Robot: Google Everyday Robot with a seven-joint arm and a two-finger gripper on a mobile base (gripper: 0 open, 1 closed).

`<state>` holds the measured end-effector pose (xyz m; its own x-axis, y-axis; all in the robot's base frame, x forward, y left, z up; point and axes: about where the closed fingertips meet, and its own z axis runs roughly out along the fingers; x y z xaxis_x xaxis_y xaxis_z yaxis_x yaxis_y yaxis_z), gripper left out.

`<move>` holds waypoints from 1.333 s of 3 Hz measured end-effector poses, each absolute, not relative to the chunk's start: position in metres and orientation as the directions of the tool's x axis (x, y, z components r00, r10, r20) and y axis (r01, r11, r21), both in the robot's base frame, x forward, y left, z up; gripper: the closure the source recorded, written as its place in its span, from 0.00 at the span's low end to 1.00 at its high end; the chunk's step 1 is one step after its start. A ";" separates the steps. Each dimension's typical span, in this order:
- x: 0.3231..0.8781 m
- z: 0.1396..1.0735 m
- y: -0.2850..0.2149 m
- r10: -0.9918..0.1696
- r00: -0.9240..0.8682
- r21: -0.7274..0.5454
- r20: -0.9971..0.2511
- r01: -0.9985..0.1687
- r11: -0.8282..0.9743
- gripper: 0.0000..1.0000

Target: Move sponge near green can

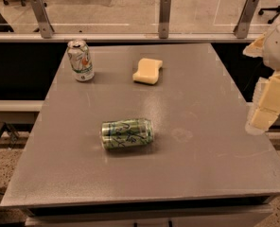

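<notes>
The pale yellow sponge (148, 70) lies on the grey table (201, 141) toward the back, right of centre. The green can (127, 134) with dark script lies on its side in the middle of the table, well in front of the sponge. My gripper (265, 112) is at the right edge of the view, off the table's right side and above it, far from both sponge and can. It holds nothing that I can see.
A white-silver can (81, 60) with orange and green marks stands upright at the back left of the table. A glass railing with metal posts (164, 15) runs behind the table. The table's front edge is near the bottom of the view.
</notes>
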<state>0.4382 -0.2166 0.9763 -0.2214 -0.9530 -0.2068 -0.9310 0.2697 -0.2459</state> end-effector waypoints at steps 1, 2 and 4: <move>0.442 0.978 -0.214 -0.952 -0.215 -0.251 -0.216 -0.930 0.267 0.00; 0.466 0.969 -0.195 -0.948 -0.189 -0.252 -0.256 -0.934 0.254 0.00; 0.539 0.934 -0.135 -0.925 -0.149 -0.233 -0.349 -0.942 0.240 0.00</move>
<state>0.5394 -0.1354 0.9339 -0.1489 -0.9253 -0.3488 -0.9425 0.2395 -0.2331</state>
